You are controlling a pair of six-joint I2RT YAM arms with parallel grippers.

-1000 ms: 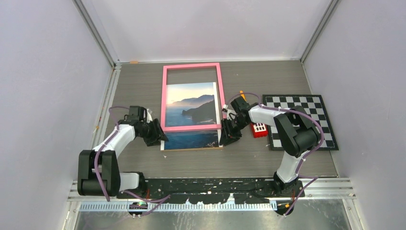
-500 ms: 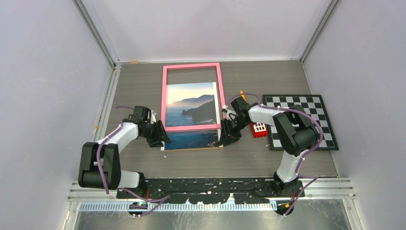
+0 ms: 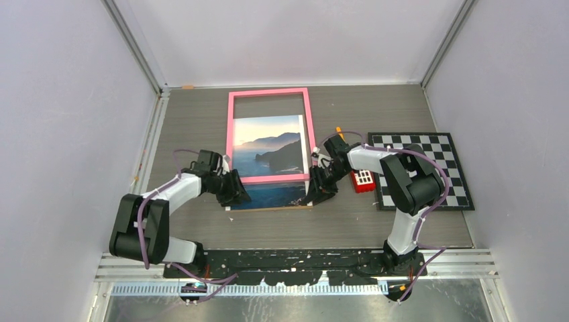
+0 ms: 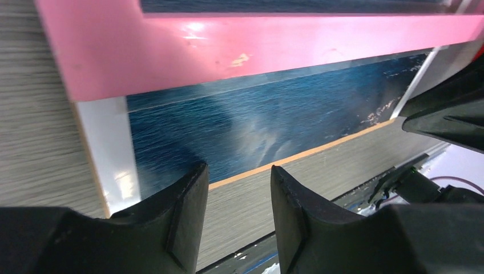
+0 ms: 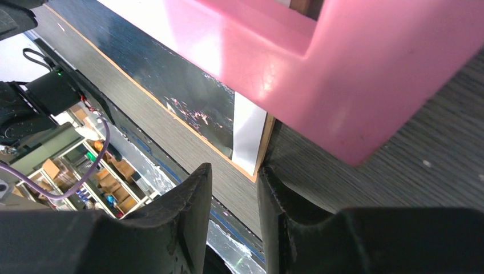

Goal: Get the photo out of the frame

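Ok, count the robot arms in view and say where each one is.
2. The left arm is at the photo's near left corner; the right arm at its near right corner.

The frame lies flat on the grey bench. The photo sticks out past its near rail. The left tool sits at the photo's near-left corner, the right tool at its near-right corner. A small red block lies beside a checkerboard.
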